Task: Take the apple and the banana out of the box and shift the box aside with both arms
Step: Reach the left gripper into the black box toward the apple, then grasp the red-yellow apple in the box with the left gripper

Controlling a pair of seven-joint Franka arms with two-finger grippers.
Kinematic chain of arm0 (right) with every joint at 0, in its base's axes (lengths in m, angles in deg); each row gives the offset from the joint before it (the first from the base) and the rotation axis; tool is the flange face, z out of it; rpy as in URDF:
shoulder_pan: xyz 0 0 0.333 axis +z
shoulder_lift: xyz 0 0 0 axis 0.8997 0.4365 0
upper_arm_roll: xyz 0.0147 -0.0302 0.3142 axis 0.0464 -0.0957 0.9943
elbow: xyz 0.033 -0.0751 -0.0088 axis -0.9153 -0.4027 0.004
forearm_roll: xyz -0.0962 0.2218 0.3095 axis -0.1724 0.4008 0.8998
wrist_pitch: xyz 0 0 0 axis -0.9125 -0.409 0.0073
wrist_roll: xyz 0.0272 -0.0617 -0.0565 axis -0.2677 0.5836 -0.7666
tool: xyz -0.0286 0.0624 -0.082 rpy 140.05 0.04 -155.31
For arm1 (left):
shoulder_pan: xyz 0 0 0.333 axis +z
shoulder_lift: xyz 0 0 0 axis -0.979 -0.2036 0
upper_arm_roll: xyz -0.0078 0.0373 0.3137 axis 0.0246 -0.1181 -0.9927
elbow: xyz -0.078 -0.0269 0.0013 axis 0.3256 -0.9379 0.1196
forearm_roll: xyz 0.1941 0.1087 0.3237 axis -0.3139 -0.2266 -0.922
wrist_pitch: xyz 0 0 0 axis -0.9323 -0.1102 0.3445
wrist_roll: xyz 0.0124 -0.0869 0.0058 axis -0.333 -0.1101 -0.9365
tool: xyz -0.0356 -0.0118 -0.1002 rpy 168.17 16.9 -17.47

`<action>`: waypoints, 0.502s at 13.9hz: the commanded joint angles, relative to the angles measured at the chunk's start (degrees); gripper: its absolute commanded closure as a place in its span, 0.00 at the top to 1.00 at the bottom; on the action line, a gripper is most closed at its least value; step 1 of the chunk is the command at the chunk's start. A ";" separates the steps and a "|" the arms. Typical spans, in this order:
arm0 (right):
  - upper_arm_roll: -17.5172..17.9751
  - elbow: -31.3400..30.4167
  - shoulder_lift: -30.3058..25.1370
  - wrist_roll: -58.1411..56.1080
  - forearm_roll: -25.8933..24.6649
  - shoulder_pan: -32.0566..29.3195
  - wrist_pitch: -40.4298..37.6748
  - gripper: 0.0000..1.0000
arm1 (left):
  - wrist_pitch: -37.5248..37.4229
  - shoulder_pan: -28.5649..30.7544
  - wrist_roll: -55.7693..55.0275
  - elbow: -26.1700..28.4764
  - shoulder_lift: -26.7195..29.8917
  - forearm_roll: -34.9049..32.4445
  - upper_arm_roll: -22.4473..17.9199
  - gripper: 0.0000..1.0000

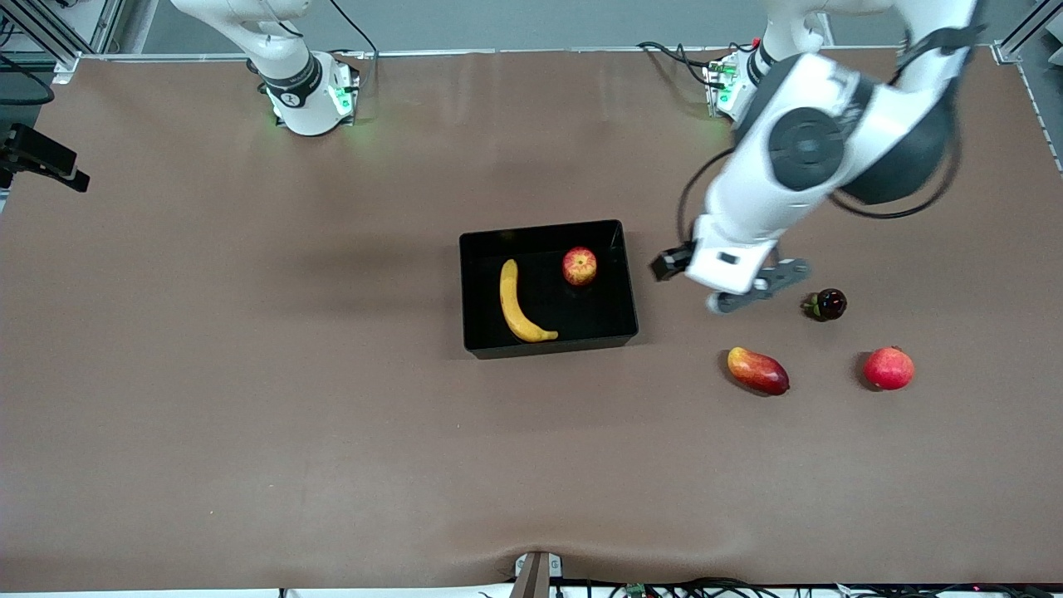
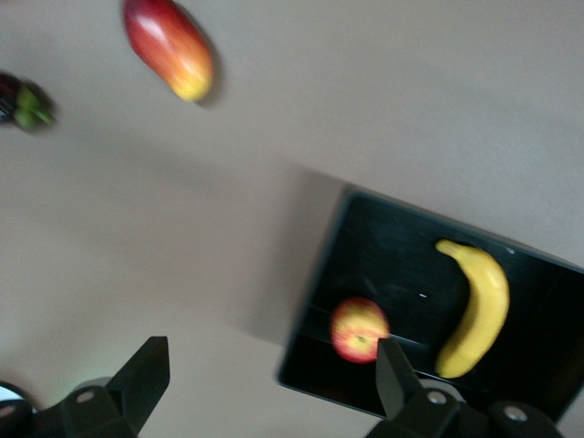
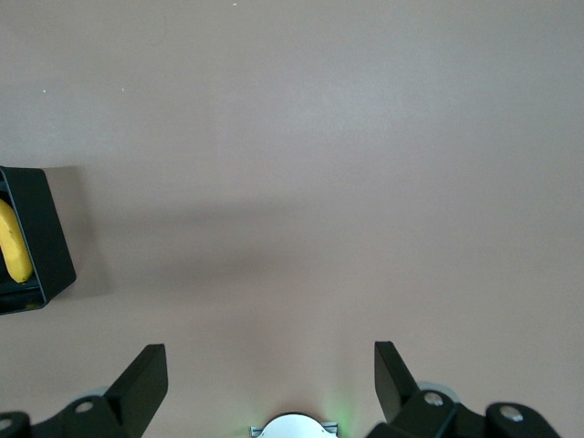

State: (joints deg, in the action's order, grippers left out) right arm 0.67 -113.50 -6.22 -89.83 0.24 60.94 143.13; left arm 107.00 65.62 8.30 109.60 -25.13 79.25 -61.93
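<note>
1. Left gripper, fingers spread wide and empty, hangs over bare table beside the black box.
2. Right gripper, also wide, waits over bare table.
3. Mid-table, the box holds a curved yellow banana, lengthwise toward the front edge, and a streaked apple.

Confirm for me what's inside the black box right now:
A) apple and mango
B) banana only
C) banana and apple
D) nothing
C: the front view shows the banana and the apple both lying inside the box, apart from each other, while the mango lies on the table outside it.
</note>
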 commanded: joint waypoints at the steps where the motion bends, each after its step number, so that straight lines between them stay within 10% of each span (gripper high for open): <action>1: 0.25 0.76 0.20 -0.68 -0.32 -0.61 -0.24 1.00 | 2.90 -4.41 -8.59 -1.53 -3.93 -1.13 -0.15 1.00; 7: 0.33 0.76 0.20 -0.68 -0.32 -0.61 -0.24 1.00 | 9.68 -12.41 -21.97 -1.00 -13.95 -8.41 -0.07 1.00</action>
State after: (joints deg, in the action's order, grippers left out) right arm 0.64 -113.50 -6.22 -89.83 0.24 60.89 143.14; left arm 115.98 54.56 -11.26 109.73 -36.31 73.49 -61.91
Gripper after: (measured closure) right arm 0.000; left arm 0.000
